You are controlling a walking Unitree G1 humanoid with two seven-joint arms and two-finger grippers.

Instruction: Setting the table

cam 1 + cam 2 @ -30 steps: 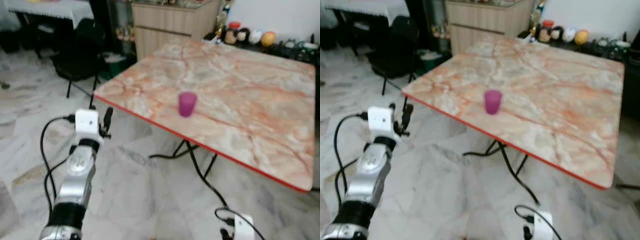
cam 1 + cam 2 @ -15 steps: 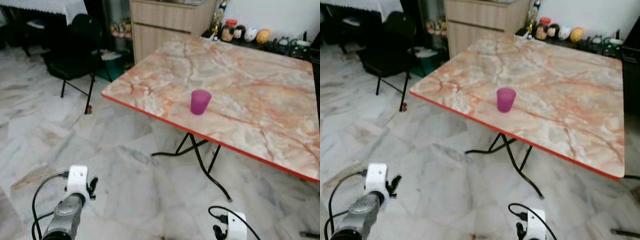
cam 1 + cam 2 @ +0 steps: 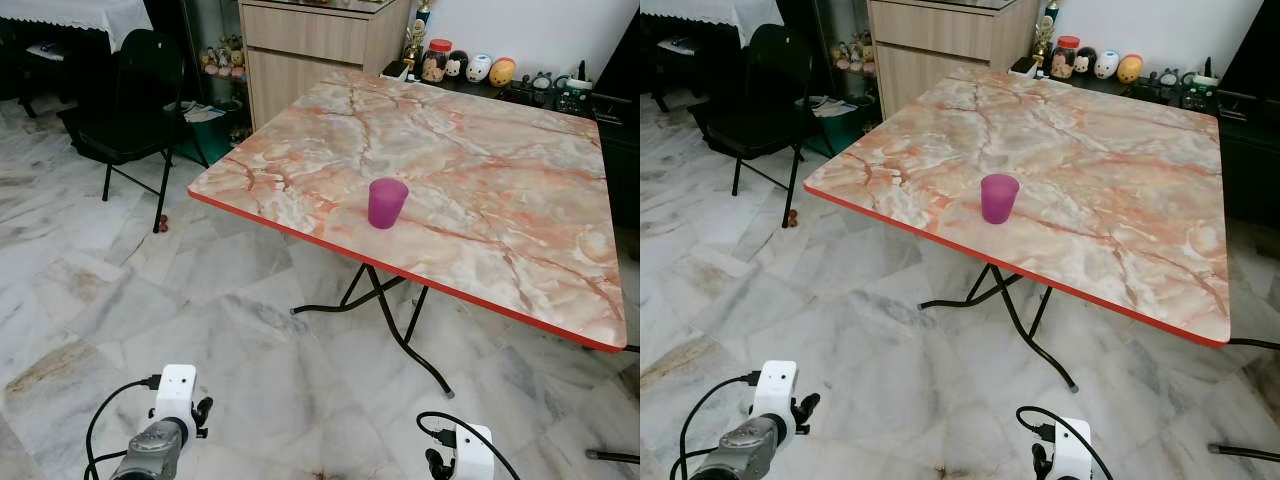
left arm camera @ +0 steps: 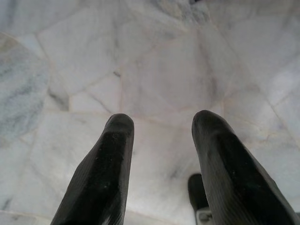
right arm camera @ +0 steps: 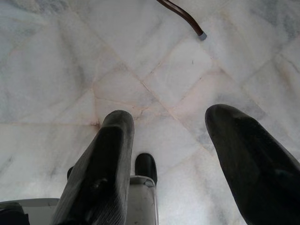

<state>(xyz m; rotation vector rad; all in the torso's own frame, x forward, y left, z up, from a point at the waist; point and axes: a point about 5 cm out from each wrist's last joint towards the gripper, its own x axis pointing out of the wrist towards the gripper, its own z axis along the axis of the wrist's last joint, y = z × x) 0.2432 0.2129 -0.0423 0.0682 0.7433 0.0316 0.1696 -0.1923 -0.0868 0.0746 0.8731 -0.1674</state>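
Purple cup (image 3: 387, 203) upright on marble worktop (image 3: 480, 190), near its red front edge, alone. Folding black legs (image 3: 385, 310) under it. Black chair (image 3: 135, 100) on the left, wood cabinet (image 3: 320, 45) behind. Left gripper (image 4: 161, 140) low over the marble floor (image 3: 250, 330), jaws spread, empty. Right gripper (image 5: 171, 136) likewise low, jaws spread, holding nothing; both well apart from cup.

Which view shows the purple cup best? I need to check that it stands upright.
The left eye view: the purple cup stands upright, mouth up, near the red front edge of the marble table, sharp and unblocked. The right eye view shows the same cup equally clearly. Both wrist views look down at the floor tiles past open fingers.
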